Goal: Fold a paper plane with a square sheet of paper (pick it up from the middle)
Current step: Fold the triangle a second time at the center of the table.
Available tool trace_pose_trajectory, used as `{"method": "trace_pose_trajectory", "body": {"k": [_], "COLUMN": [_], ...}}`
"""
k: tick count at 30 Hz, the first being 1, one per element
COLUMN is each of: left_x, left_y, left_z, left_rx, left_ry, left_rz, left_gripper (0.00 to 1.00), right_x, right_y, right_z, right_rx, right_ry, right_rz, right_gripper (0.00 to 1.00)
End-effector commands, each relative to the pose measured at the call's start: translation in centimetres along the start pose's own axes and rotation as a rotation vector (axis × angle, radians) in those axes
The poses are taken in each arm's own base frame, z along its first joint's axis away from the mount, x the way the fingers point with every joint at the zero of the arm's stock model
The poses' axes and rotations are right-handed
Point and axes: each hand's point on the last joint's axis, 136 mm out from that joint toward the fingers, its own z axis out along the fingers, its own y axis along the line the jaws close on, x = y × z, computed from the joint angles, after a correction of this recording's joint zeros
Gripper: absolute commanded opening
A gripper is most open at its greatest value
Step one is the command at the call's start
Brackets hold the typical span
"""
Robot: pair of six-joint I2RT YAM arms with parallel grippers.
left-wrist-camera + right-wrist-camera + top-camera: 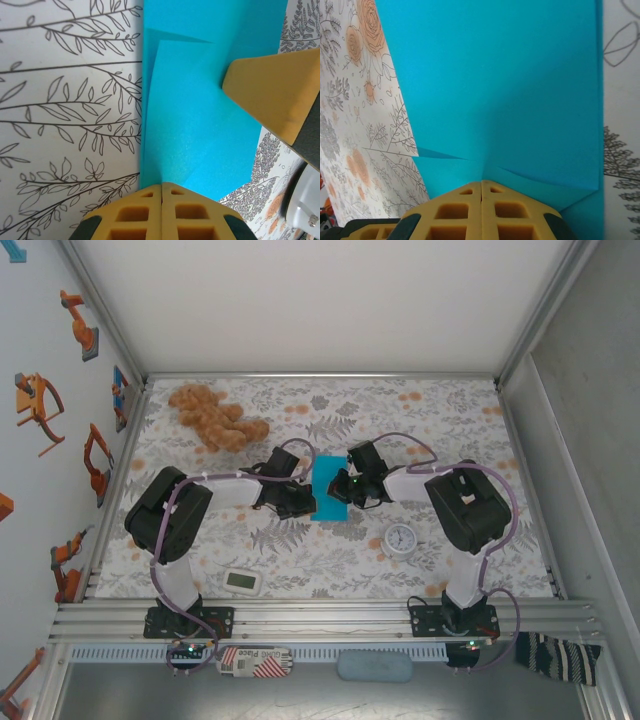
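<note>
Midway across the bench (300,560), left of the white clock (401,539), the square sheet of paper (330,490) lies partly folded. Left jaws are closed, tips meeting its left edge over a raised flap; right jaws, closed too, rest on its right side.

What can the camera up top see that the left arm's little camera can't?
Top camera: the teddy bear, the small white gadget, and the whole left arm and right arm. Left wrist camera: close up, a folded flap with a slanted edge. Both: the blue paper lying on the flowery table.
</note>
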Motion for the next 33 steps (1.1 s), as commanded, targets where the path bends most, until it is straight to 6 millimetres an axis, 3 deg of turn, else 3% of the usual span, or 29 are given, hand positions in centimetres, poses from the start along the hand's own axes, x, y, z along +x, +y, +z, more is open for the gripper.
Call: {"method": "trace_pose_trajectory", "body": {"k": [1, 6, 17, 27, 33], "left_x": [1.6, 1.6, 1.7, 2.0, 2.7], "left_y": [2.6, 2.7, 3.0, 3.5, 5.3], "left_z": [0.7, 0.8, 1.2, 1.2, 1.1], "left_rx": [-0.081, -0.084, -0.095, -0.114, -0.201], "left_ry": [0.042, 0.046, 0.059, 0.067, 0.088], "left_rz": [-0.03, -0.032, -0.042, -0.054, -0.078], "left_gripper": [0.0, 0.0, 0.0, 0.0, 0.0], "right_x": [-1.1, -0.3, 2.9, 4.0, 2.6], "right_y": [2.1, 2.6, 1.7, 0.5, -0.9], "right_z": [-1.8, -2.0, 0.0, 1.0, 0.8], "right_rx": [-0.03, -0.051, -0.05, -0.019, 0.033], "right_ry": [-0.042, -0.004, 0.118, 0.181, 0.147], "right_rz": [-0.095, -0.141, -0.138, -0.15, -0.14], "right_gripper": [0.0, 0.0, 0.0, 0.0, 0.0]}}
